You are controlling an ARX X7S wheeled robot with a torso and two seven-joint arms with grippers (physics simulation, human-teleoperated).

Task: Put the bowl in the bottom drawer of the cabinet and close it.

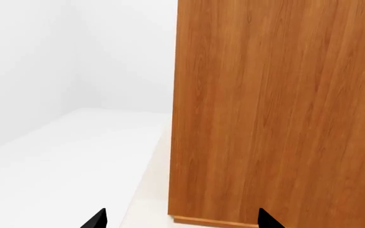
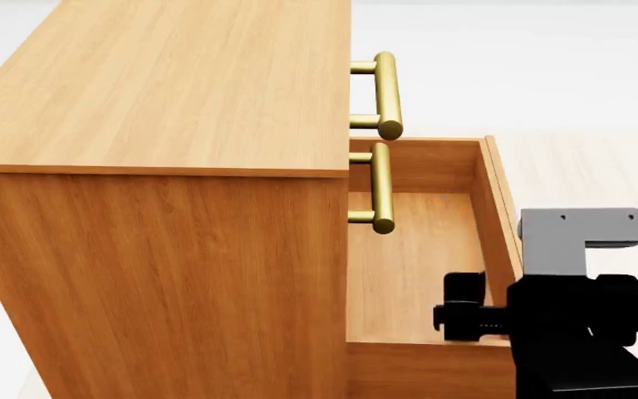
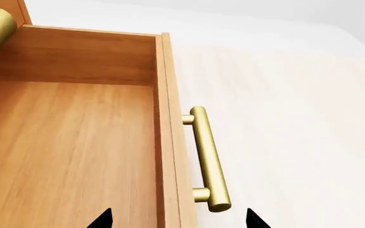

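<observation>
Fingertips of the right gripper (image 3: 177, 219) sit apart, gripping nothing, over the front edge of the bottom drawer (image 3: 74, 142), which is pulled out of the cabinet (image 2: 164, 208) with only bare wood visible inside. Left gripper (image 1: 181, 219) likewise apart. Bowl unseen.

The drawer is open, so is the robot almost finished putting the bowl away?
Not yet. Done: the bottom drawer of the cabinet is pulled out, and it looks bare inside. In hand: the right gripper hangs open above the drawer's front edge, near its handle, holding nothing. Left: the bowl shows in no view, so it must be fetched, placed inside, then the drawer shut.
</observation>
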